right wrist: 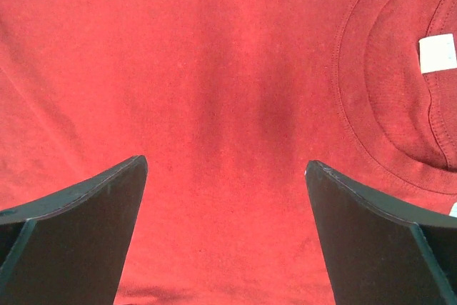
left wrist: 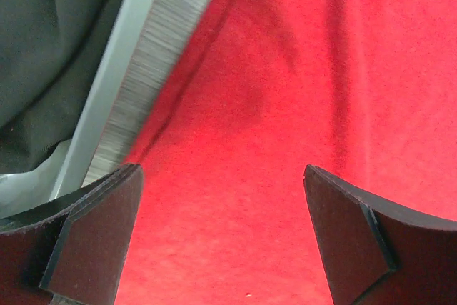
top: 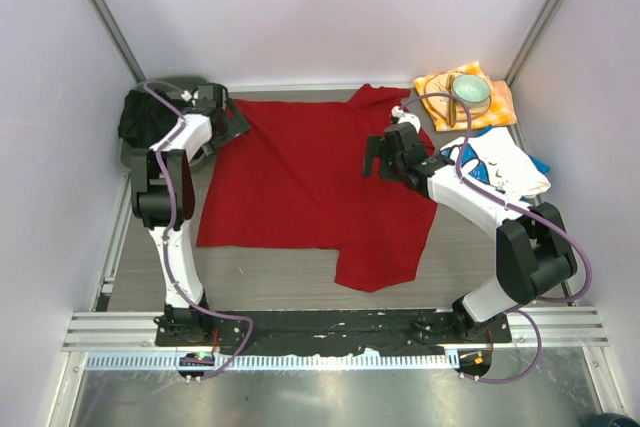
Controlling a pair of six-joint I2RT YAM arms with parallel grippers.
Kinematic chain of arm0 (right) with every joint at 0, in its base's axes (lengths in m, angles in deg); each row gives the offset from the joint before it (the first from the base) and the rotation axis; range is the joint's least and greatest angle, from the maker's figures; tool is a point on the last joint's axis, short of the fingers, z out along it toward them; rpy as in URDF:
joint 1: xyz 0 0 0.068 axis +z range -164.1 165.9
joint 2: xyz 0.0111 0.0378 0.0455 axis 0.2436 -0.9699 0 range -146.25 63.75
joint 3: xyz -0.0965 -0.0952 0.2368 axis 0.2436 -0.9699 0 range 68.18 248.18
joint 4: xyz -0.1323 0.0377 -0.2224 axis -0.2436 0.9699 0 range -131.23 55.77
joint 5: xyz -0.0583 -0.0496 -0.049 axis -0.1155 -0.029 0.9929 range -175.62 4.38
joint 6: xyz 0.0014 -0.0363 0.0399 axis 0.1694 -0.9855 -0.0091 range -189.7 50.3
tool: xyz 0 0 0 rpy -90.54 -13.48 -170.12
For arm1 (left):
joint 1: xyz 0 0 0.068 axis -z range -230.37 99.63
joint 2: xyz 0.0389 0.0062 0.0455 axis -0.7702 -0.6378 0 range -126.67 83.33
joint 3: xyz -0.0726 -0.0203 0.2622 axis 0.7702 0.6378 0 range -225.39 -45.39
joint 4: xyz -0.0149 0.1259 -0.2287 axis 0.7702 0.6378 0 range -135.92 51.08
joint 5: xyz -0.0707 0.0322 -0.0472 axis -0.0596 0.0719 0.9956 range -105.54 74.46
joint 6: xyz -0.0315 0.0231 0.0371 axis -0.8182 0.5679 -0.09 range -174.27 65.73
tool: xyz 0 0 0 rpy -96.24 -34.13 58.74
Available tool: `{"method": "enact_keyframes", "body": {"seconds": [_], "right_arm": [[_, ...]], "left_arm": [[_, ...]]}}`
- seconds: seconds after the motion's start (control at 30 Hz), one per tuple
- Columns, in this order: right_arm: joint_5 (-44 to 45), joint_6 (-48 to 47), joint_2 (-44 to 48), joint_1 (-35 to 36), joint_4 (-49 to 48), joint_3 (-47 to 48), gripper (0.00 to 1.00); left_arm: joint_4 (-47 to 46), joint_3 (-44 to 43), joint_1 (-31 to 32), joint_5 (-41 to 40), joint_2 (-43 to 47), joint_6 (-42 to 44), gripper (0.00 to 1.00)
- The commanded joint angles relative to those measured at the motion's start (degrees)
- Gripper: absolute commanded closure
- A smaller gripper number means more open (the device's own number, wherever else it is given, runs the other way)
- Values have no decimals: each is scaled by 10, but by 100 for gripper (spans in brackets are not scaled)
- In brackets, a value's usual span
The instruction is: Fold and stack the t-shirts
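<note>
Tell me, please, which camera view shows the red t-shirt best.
Top external: the red t-shirt lies spread out, nearly all visible. The left wrist view shows only cloth at its edge; the right wrist, its collar and label.

The red t-shirt (top: 300,182) beneath both grippers is plain bright red. A small white label (right wrist: 437,53) sits inside its darker red collar, up and to the right of the right gripper (right wrist: 226,166), whose fingers are black. The left gripper (left wrist: 223,173) has dark fingers tinged reddish-brown. To its left runs a strip of grey wood-grain table top, then dark grey-black cloth (left wrist: 50,48). To the right of the right gripper lies the white t-shirt (top: 495,167) with a blue-and-white print. Beyond it is an orange-yellow cloth (top: 500,107) bearing a pale green bowl (top: 470,92).
</note>
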Motion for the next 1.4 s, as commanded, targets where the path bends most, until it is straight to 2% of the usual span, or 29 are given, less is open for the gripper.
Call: {"method": "enact_keyframes", "body": {"seconds": [0.0, 0.07, 0.27, 0.47, 0.73, 0.93, 1.07, 1.17, 1.37], "right_arm": [[2, -3, 8, 5, -27, 3, 1], [3, -3, 7, 7, -29, 1, 1], [11, -3, 6, 18, -26, 5, 1], [52, -8, 21, 29, 6, 11, 0], [53, 17, 60, 41, 58, -27, 0], [55, 41, 90, 47, 87, -69, 0], [57, 66, 93, 49, 99, -93, 0], [57, 75, 76, 50, 90, -106, 0], [67, 81, 24, 51, 47, -114, 0]], "left_arm": [[29, -28, -34, -5, 0, 29, 0], [26, -24, -67, -1, 7, 28, 0], [45, -40, -83, 10, 29, 43, 1], [21, -1, -80, 113, 100, -11, 0], [58, 132, -41, 107, 241, -24, 0], [33, 262, 38, 108, 328, -41, 0], [-2, 337, 99, 90, 344, -56, 0], [-38, 367, 115, 88, 334, -74, 0], [-64, 347, 119, 84, 267, -79, 0]]}}
